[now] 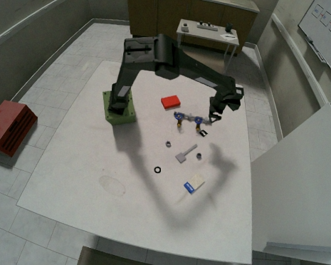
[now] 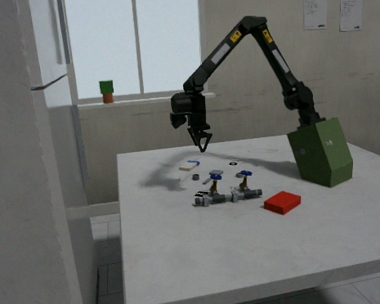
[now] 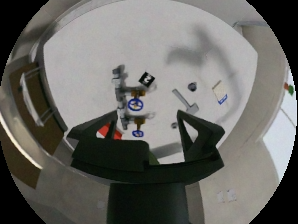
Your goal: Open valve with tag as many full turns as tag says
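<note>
A grey pipe [image 1: 188, 117] [image 2: 225, 197] [image 3: 120, 91] lies on the white table [image 1: 77, 160] and carries two valves with blue handwheels. One valve [image 1: 178, 115] [image 2: 245, 173] is nearer the red block. The other valve [image 1: 198, 120] [image 2: 216, 176] [image 3: 136, 104] has a small black-and-white tag [image 1: 203, 133] [image 2: 200, 194] [image 3: 147, 80] lying beside it. The tag's number looks like a 2. My gripper [image 1: 213, 120] [image 2: 202, 146] [image 3: 147, 113] is open and empty. It points down and hangs well above the table, off the tag end of the pipe.
A red block [image 1: 170, 102] [image 2: 282, 202] lies near the pipe. Two grey nuts [image 1: 168, 144] [image 1: 198, 155], a flat grey tool [image 1: 185, 153], a black ring [image 1: 154, 169] and a white-and-blue box [image 1: 194, 183] lie further out. The green arm base [image 1: 118, 114] [image 2: 322, 151] stands on the table.
</note>
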Controlling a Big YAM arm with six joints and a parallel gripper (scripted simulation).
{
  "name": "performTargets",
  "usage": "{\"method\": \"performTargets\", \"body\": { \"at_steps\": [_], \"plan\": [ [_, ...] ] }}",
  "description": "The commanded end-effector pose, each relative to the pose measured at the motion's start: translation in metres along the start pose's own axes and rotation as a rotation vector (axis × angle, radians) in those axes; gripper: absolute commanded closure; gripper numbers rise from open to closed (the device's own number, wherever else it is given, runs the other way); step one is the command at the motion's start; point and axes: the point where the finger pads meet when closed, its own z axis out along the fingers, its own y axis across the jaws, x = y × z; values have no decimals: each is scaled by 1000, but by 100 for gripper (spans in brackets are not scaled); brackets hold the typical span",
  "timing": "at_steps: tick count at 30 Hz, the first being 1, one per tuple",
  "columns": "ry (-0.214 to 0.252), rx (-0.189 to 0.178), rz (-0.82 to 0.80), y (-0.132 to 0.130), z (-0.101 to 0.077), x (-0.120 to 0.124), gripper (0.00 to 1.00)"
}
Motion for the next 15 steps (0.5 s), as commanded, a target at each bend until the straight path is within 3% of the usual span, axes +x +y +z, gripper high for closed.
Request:
{"method": "performTargets", "body": {
  "at_steps": [1,5,8,11,15],
  "plan": [
    [-20,-4,16,5,-7,-18,0],
    [-20,-4,21,6,-6,-18,0],
    [0,-5,56,8,9,2,0],
    [-46,-30,197,4,-3,0,0],
    [-80,-59,462,15,5,12,0]
  ]
}}
